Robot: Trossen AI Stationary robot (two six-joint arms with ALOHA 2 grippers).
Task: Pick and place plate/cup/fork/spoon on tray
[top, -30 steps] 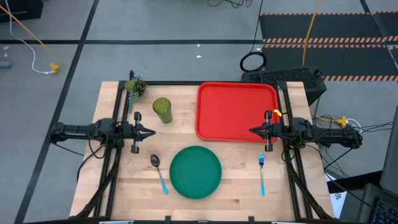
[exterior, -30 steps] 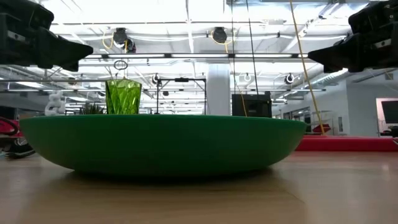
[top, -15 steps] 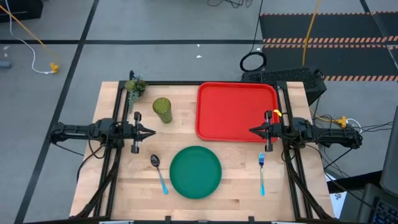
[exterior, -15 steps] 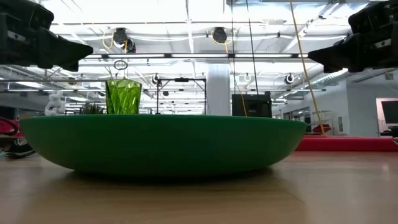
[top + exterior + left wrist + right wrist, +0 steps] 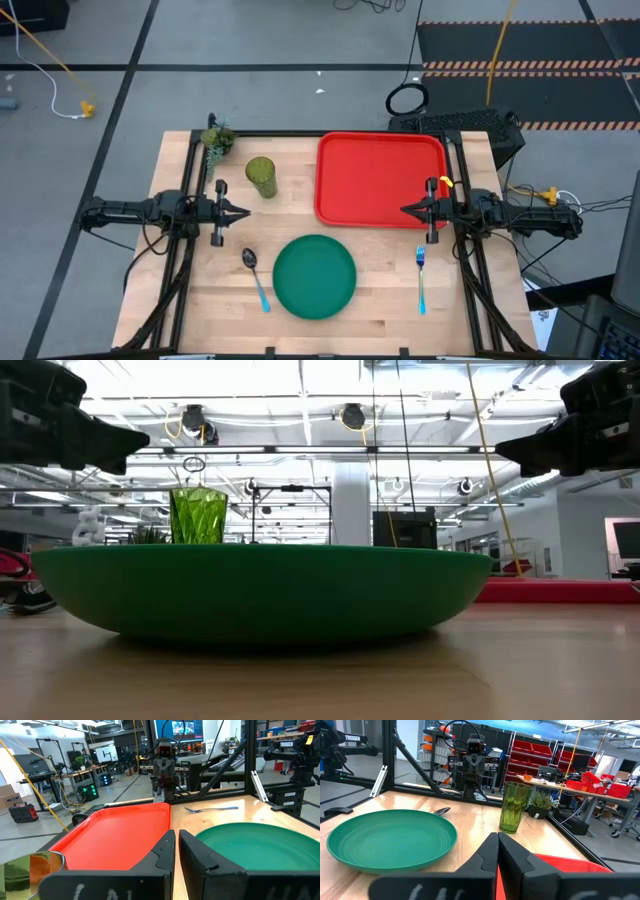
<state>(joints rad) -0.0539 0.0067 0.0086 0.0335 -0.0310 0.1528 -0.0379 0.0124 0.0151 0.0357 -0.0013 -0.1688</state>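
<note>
High view: tray [image 5: 380, 180] at the table's [image 5: 390, 310] far right, cup [image 5: 261, 177] left of it, plate [image 5: 314, 276] near the front edge between spoon [image 5: 254, 276] and fork [image 5: 421, 278]; wrist views: left gripper [image 5: 176, 851] nearly closed, right gripper [image 5: 497, 851] closed, both empty.

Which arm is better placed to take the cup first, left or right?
Left. The cup stands on the left half of the table, near the left pincer; the right pincer waits across the tray.
</note>
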